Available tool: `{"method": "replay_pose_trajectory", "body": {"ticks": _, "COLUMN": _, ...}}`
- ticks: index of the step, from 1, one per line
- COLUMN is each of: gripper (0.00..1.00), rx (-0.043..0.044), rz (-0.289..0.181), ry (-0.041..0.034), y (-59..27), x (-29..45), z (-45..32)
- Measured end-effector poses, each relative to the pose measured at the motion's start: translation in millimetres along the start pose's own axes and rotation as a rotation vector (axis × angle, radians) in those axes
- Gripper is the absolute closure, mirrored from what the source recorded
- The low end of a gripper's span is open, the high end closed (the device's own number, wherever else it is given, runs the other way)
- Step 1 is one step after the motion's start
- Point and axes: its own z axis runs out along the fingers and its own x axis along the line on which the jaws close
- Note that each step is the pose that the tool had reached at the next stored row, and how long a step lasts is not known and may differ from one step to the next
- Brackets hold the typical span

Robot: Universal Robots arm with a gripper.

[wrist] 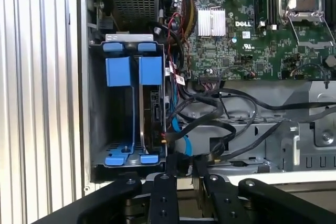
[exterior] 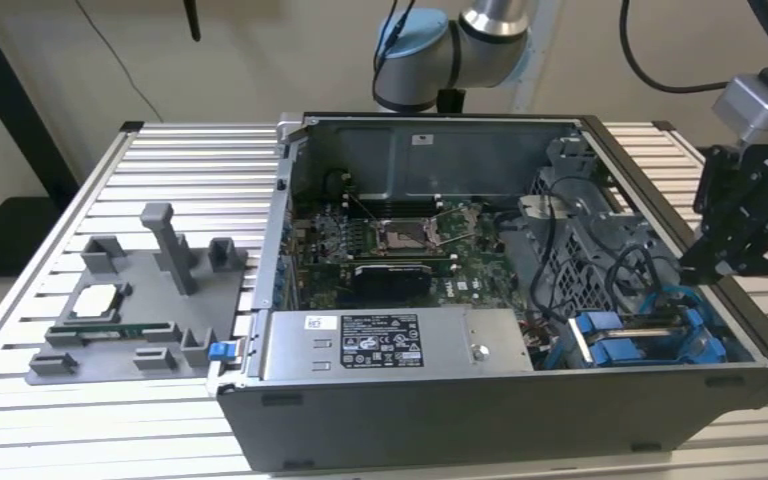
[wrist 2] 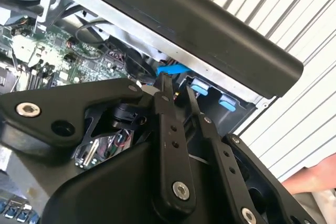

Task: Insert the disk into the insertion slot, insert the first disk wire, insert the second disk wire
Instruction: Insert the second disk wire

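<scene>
Black cables (wrist: 220, 125) tangle just beside the insertion slot (wrist: 95, 129).

disk (wrist: 156, 112) on edge inside grey, blue-railed insertion slot (wrist: 97, 108)

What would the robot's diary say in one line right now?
claw: above case edge, by insertion slot | disk: looks seated in slot | blue wire: beside disk, near claw

Slatted metal table (exterior: 184, 170), open computer case (exterior: 491, 420) on it, grey parts fixture (exterior: 144, 300) beside
</scene>
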Motion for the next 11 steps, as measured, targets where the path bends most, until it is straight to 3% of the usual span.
{"method": "replay_pose_trajectory", "body": {"ticks": 5, "gripper": 0.0, "rx": -0.001, "rz": 0.0, "ry": 0.0003, "y": -0.3, "x": 0.2, "z": 3.3}}
{"method": "replay_pose_trajectory", "body": {"ticks": 6, "gripper": 1.0, "rx": -0.001, "rz": 0.0, "ry": 0.0004, "y": -0.3, "x": 0.3, "z": 3.4}}
{"method": "replay_pose_trajectory", "body": {"ticks": 11, "gripper": 1.0, "rx": -0.0011, "rz": 0.0, "ry": 0.0002, "y": -0.3, "x": 0.3, "z": 3.7}}
